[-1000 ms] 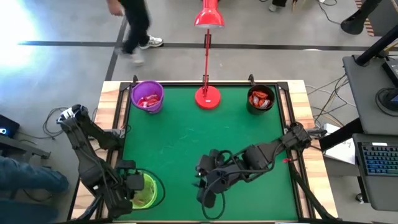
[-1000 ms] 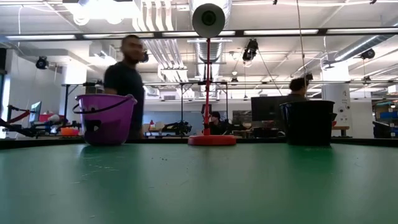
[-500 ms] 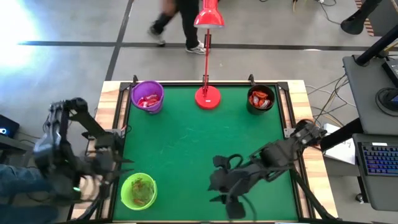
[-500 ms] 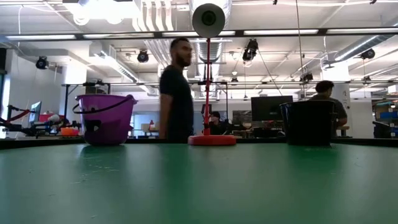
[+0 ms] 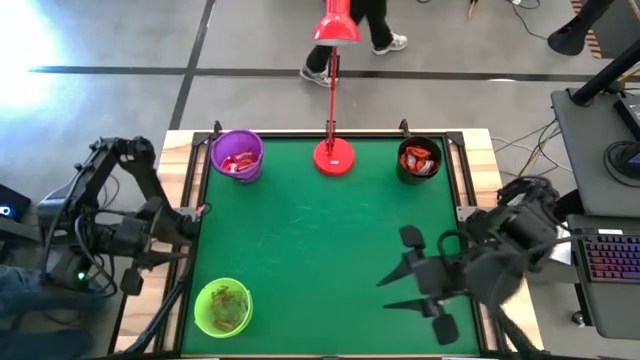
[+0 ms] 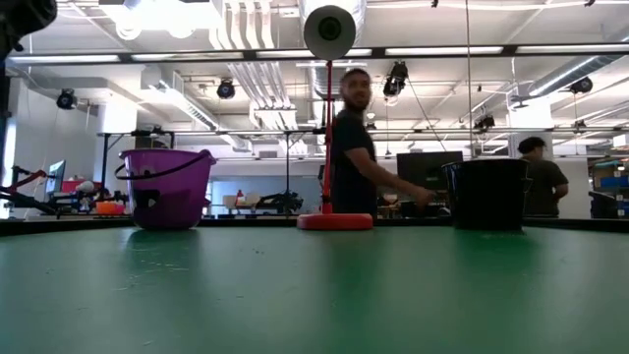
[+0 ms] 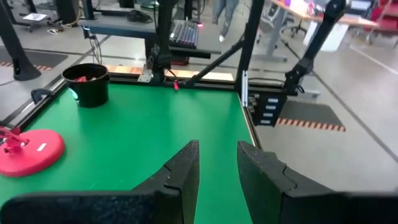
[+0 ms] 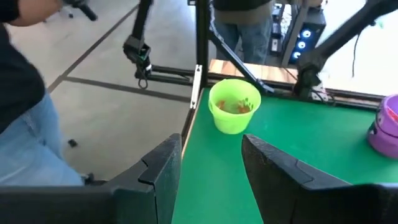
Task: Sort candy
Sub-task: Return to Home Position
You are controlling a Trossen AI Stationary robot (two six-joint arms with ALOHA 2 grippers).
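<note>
The green mat shows no loose sweets that I can make out, and a busy workshop fills the space behind it. Nearest me, the light green bucket stands at the near left corner with a few pieces of candy lying in its bottom. The left gripper hangs just off the table's left edge, its fingers slightly apart and holding nothing. The right gripper is over the near right part of the mat, fingers spread wider, also empty.

Along the far edge stand the purple bucket on the left, the red lamp base in the middle and the black bucket on the right. Both buckets hold red-wrapped candy. Beyond the table a person is walking by.

I judge the sorting done and the step in hand to be parking the arms. Next I need no grasp, only to fold each arm to rest while clearing the buckets and the table frame.
</note>
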